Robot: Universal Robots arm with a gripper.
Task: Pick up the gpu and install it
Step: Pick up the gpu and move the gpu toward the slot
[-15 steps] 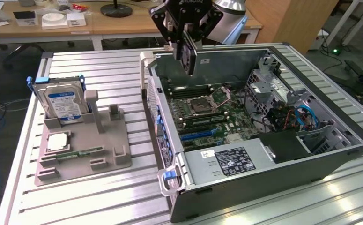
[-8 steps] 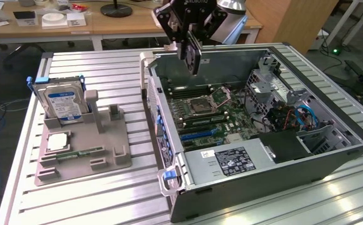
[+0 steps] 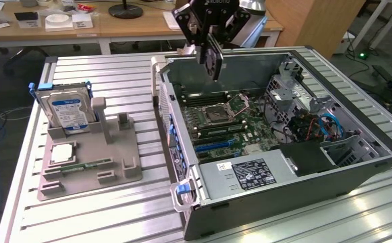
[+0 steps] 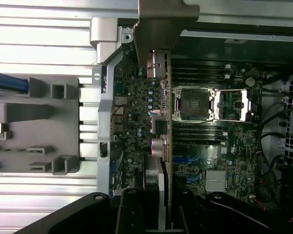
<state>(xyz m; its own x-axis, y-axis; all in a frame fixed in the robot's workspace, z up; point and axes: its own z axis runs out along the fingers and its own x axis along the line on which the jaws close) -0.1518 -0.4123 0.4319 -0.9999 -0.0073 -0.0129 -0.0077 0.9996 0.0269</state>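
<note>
End effector (image 3: 213, 43) pinching the gpu (image 3: 215, 63) edge-down over the open computer case (image 3: 304, 195).
It clamps the card's upper edge, so the gpu hangs upright, clear of the motherboard (image 3: 216, 121), probably so its lower edge can meet a slot squarely. In the wrist view the card runs edge-on beside the processor socket (image 4: 193, 105). The case also holds a power supply (image 3: 246, 174). On the table (image 3: 101, 71), a grey holder (image 3: 115, 152) keeps a hard drive (image 3: 68, 111) upright and a memory stick (image 3: 88, 164) on its long edge.
</note>
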